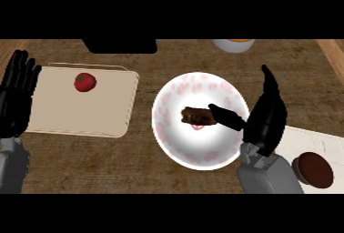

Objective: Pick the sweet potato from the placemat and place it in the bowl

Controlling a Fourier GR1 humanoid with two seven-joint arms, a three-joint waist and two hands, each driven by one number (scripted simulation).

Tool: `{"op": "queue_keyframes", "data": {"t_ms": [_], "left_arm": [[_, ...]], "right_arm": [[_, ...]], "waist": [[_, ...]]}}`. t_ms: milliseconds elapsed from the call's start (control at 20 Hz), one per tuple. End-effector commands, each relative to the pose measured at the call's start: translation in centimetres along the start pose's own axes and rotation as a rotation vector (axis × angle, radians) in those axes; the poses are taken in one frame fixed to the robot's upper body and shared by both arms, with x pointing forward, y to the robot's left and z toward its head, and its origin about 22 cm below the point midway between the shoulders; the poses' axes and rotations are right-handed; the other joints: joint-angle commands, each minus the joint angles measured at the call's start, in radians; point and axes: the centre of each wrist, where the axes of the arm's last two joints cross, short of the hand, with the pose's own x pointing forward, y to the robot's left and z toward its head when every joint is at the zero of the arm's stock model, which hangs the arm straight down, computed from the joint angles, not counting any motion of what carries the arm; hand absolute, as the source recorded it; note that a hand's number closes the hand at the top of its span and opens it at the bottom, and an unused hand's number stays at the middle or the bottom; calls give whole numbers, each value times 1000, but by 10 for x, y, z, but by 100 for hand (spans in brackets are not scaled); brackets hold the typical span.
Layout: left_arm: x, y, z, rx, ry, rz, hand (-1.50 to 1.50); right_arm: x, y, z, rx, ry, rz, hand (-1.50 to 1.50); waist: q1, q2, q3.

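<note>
The brown sweet potato (196, 115) lies inside the white bowl (176, 146) with a pink pattern, at the counter's middle. My right hand (266, 119) stands at the bowl's right rim, open, fingers straight and pointing away from me. Its thumb stretches left over the bowl and its tip meets the sweet potato's right end. The white placemat (318, 142) lies at the lower right, partly behind my right forearm. My left hand (17, 93) rests open with fingers up at the left edge of the view.
A beige cutting board (80, 113) with a red tomato (84, 82) lies left of the bowl. A brown round object (316, 169) sits on the placemat. A black object (121, 45) and a white cup (235, 45) stand at the far edge.
</note>
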Motion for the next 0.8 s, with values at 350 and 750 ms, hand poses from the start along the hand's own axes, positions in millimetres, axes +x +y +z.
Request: {"op": "queue_keyframes", "data": {"t_ms": [350,750], "left_arm": [[-16,16,16,39,13,3,0],[2,31,-5,46,-3,1,0]], "right_arm": [[-50,-105,26,-306,140,-217,-150],[-95,-172,61,-329,109,-285,-150]], "waist": [[-33,-8,0],[-37,-7,2]]}}
